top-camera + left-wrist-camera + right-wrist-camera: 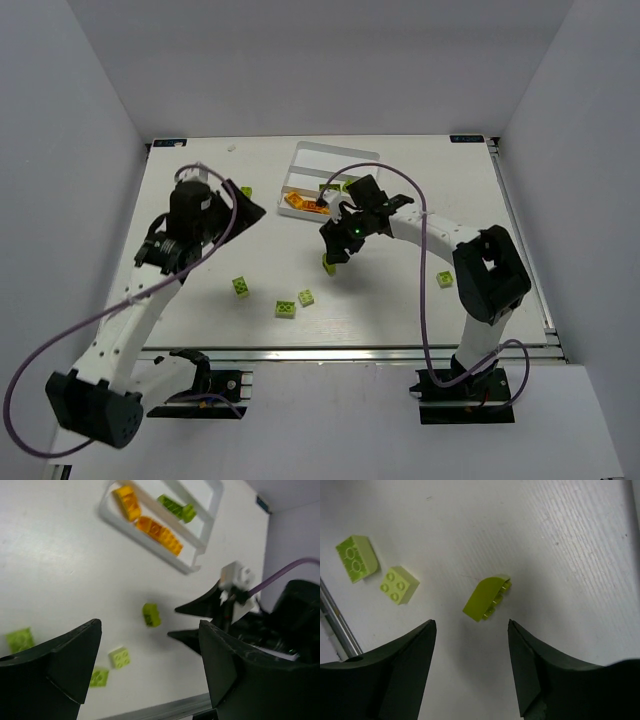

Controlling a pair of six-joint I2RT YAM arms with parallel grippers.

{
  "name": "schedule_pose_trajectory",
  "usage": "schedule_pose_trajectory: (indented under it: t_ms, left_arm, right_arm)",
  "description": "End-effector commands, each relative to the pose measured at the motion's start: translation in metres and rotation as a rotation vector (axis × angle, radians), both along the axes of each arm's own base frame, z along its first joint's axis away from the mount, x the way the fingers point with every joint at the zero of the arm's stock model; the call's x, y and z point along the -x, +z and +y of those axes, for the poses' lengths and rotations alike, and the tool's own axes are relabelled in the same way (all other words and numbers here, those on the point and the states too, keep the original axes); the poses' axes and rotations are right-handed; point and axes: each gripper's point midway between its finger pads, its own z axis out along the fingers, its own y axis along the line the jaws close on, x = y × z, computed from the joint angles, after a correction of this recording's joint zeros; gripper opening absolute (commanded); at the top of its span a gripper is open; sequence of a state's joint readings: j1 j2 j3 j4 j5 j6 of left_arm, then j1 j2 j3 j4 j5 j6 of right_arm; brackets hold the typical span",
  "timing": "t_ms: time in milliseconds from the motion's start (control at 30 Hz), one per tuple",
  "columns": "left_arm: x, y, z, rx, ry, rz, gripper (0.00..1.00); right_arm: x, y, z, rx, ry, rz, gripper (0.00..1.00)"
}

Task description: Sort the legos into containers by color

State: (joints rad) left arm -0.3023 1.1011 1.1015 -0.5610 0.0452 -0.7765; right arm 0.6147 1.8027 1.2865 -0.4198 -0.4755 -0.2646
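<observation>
- Hovering low over the table [380, 310], the right gripper [471, 624] has its jaws parted and nothing between them; a lime-green brick [486, 598], rounded on one face, lies tilted on the white surface just ahead of the fingertips, near the tray [125, 530] but outside it.
- Up and to the left, the left gripper [150, 624] is likewise spread wide and holds nothing; it looks across at the tray and at its partner.
- The tray's slot nearest the arms holds the orange bricks [157, 532]; the middle slot holds two green bricks [175, 507]; so the green slot looks like the destination for this piece.
- Five more loose green bricks [285, 309] sit on the table outside the tray; the sorting seems roughly half done, with only green left outside.
- The step in hand appears to be the pick; to do it well, the right wrist should come down so the brick sits squarely between the pads, not ahead of them; the pads should close on two flat, opposite sides, since the rounded face would likely let the piece squirt out.
- Because the brick rests tilted, a slow closing is wiser than a snap; lift clear of the divider before crossing to the middle slot; the left arm would do best to stay out of that path.
</observation>
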Motion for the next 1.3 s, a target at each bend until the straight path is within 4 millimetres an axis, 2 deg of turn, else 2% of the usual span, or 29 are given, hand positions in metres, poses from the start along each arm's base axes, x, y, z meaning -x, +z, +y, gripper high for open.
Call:
schedule_pose_trajectory:
  t_ms: [0, 100, 133, 167, 333, 533, 633, 667, 733, 833, 867, 900, 1000, 1033, 1067, 1100, 1133, 1200, 1233, 1267]
  left_arm:
    - [0.041, -0.040, 0.030, -0.038, 0.118, 0.088, 0.88]
    - [0.059, -0.045, 0.039, -0.012, 0.160, 0.085, 0.88]
    - [0.068, -0.057, 0.043, -0.020, 0.171, 0.115, 0.89]
    - [0.073, -0.052, 0.047, -0.010, 0.185, 0.096, 0.89]
    - [0.091, -0.060, 0.054, -0.002, 0.221, 0.129, 0.89]
    - [0.100, -0.063, 0.059, 0.016, 0.250, 0.130, 0.89]
    - [0.102, -0.066, 0.059, 0.027, 0.253, 0.136, 0.89]
    - [0.102, -0.067, 0.058, 0.030, 0.254, 0.139, 0.89]
    - [0.102, -0.071, 0.057, 0.035, 0.252, 0.149, 0.89]
    - [0.100, -0.073, 0.055, 0.038, 0.247, 0.154, 0.88]
    - [0.100, -0.074, 0.055, 0.037, 0.246, 0.160, 0.88]
    - [0.100, -0.073, 0.055, 0.036, 0.245, 0.158, 0.89]
    - [0.099, -0.072, 0.055, 0.030, 0.244, 0.160, 0.88]
    - [0.100, -0.073, 0.055, 0.028, 0.243, 0.162, 0.89]
    - [0.099, -0.074, 0.055, 0.030, 0.243, 0.163, 0.88]
    - [0.099, -0.074, 0.054, 0.035, 0.241, 0.158, 0.89]
    - [0.099, -0.080, 0.053, 0.034, 0.238, 0.171, 0.89]
    - [0.098, -0.082, 0.050, 0.057, 0.232, 0.165, 0.88]
    - [0.098, -0.089, 0.049, 0.054, 0.228, 0.180, 0.88]
    - [0.098, -0.091, 0.046, 0.064, 0.218, 0.183, 0.88]
  right_arm:
    - [-0.028, 0.007, 0.009, 0.042, -0.166, -0.028, 0.66]
    - [-0.025, -0.003, 0.015, 0.067, -0.165, -0.003, 0.75]
    - [-0.025, -0.004, 0.017, 0.068, -0.162, -0.002, 0.79]
    - [-0.025, -0.008, 0.018, 0.077, -0.160, -0.005, 0.80]
    - [-0.026, -0.027, 0.023, 0.132, -0.163, -0.017, 0.79]
    - [-0.020, -0.045, 0.019, 0.186, -0.151, -0.063, 0.69]
    - [-0.017, -0.054, 0.015, 0.216, -0.149, -0.074, 0.60]
    - [-0.017, -0.055, 0.016, 0.215, -0.148, -0.079, 0.54]
    - [-0.016, -0.059, 0.014, 0.226, -0.142, -0.089, 0.50]
    - [-0.013, -0.064, 0.017, 0.230, -0.123, -0.080, 0.40]
    - [-0.012, -0.065, 0.014, 0.241, -0.110, -0.076, 0.33]
    - [-0.012, -0.062, 0.016, 0.233, -0.098, -0.072, 0.29]
    - [-0.027, -0.032, 0.013, 0.200, -0.041, -0.138, 0.13]
    - [-0.038, -0.006, 0.018, 0.156, -0.030, -0.199, 0.06]
    - [-0.047, 0.008, 0.018, 0.139, -0.001, -0.256, 0.00]
    - [-0.063, 0.024, 0.012, 0.110, -0.013, -0.295, 0.00]
    - [-0.077, 0.050, 0.018, 0.068, -0.007, -0.354, 0.00]
    - [-0.100, 0.066, 0.012, 0.059, -0.005, -0.397, 0.00]
    - [-0.122, 0.076, 0.015, 0.050, -0.024, -0.422, 0.00]
    - [-0.135, 0.077, 0.010, 0.054, -0.040, -0.422, 0.00]
